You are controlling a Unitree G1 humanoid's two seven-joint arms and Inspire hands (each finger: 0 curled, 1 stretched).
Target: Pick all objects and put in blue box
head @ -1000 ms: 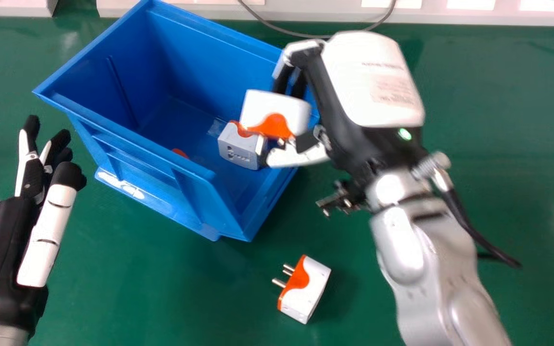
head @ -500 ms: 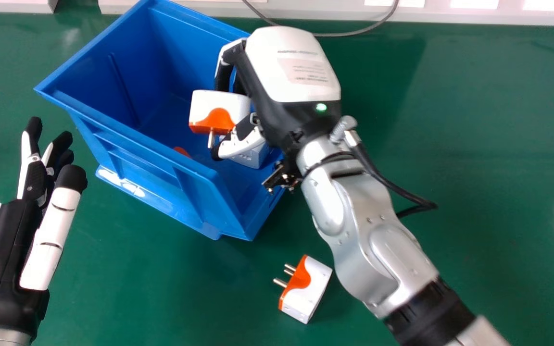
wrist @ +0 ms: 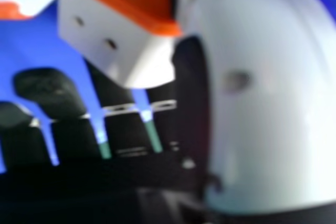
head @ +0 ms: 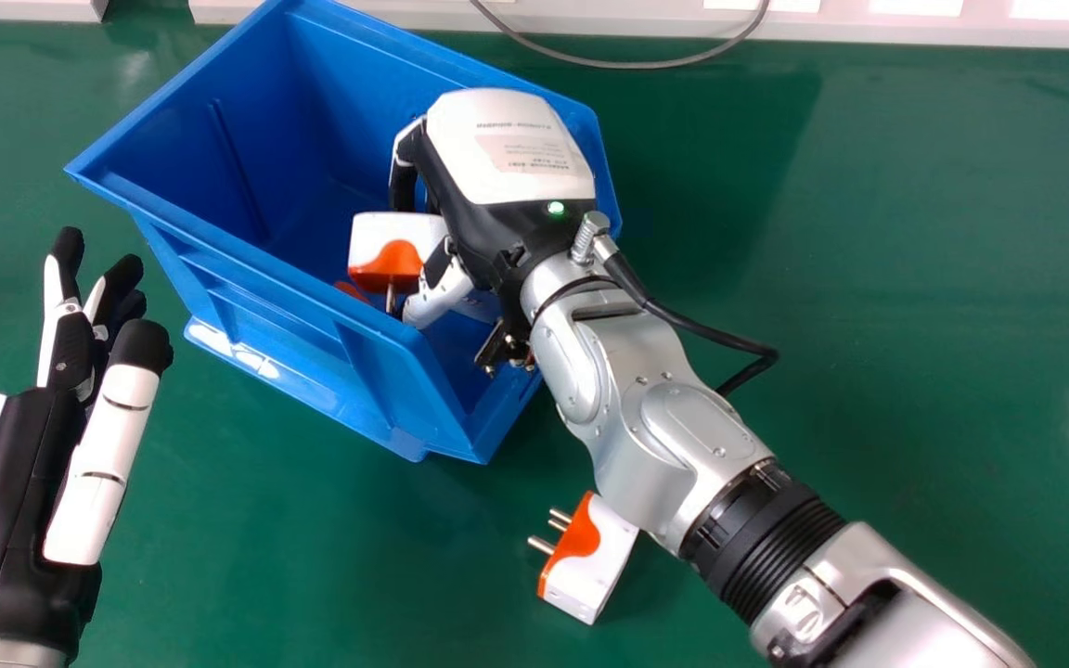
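Note:
My right hand (head: 507,176) is inside the blue box (head: 312,301), curled on a white and orange plug adapter (head: 393,243). In the right hand view, that adapter (wrist: 118,40) sits between the thumb and fingers of my right hand (wrist: 262,93). Partly hidden beneath the hand, a pale adapter (head: 477,306) lies in the box, and a bit of orange (head: 352,291) shows near the front wall. Another white and orange adapter (head: 586,558) rests on the green table, its pins pointing left. At the left edge, my left hand (head: 19,482) stays over the table with its fingers extended.
The silver right forearm crosses from the lower right, passing over the upper edge of the adapter on the table. A grey cable (head: 632,65) loops along the far side of the green table (head: 915,278), by a pale ledge (head: 590,23).
My right hand has travelled left and then lower into the box, carrying the held adapter along. The left hand has barely moved, and the adapter on the table is where it was.

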